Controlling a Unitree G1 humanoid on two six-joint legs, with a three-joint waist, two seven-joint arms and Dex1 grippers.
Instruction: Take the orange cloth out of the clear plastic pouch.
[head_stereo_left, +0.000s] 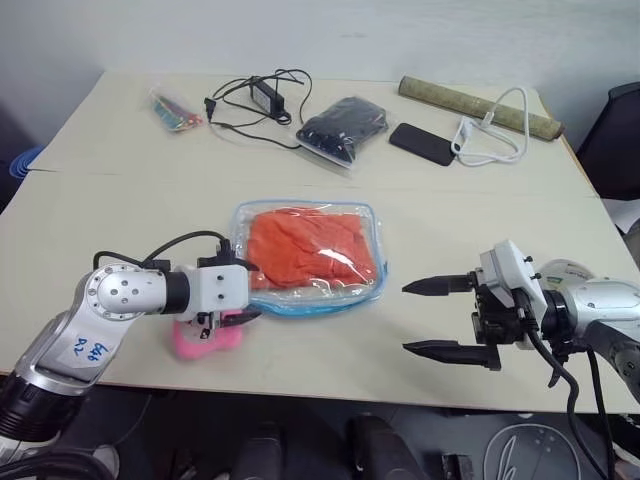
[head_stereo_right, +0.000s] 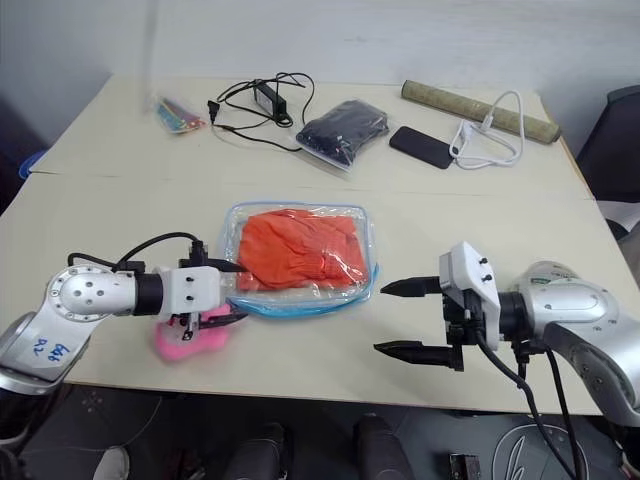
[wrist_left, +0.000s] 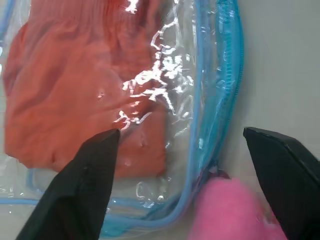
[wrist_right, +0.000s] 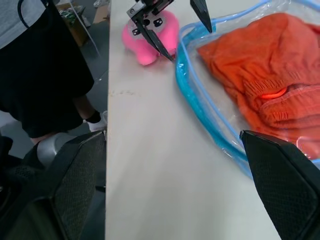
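Head views: the clear plastic pouch (head_stereo_left: 308, 257) lies flat near the middle of the table (head_stereo_left: 120, 180), w/ the orange cloth (head_stereo_left: 303, 247) inside it, bunched and filling most of the bag. The pouch's long axis runs about left-right across the table; its blue zipper edge curves along the near side and the robot's right end. The left gripper (head_stereo_left: 238, 314) sits at the pouch's near-left corner, just above a pink plush toy (head_stereo_left: 205, 341), fingers spread. The right gripper (head_stereo_left: 440, 316) hangs well apart from the pouch on the right side, fingers wide spread, pointing toward the pouch, holding nothing. Farther back lie a black cable w/ adapter (head_stereo_left: 258, 95), a small bag w/ black contents (head_stereo_left: 342, 128), a phone (head_stereo_left: 421, 143) and a white cable (head_stereo_left: 490, 130). Left wrist view: the fingers straddle the pouch's rounded corner, one finger (wrist_left: 75, 190) over the cloth side, the other over bare table, the toy just beside the blue edge. Right wrist view: the pouch's blue rim lies between the spread fingers but still ahead; the left gripper and toy show beyond. Risk, in my judgement: the left fingers may pinch the toy together w/ the corner, or slip on the smooth plastic, so the pouch slides instead of staying held. Also the cloth may catch at the zipper mouth if the opening is not wide enough.
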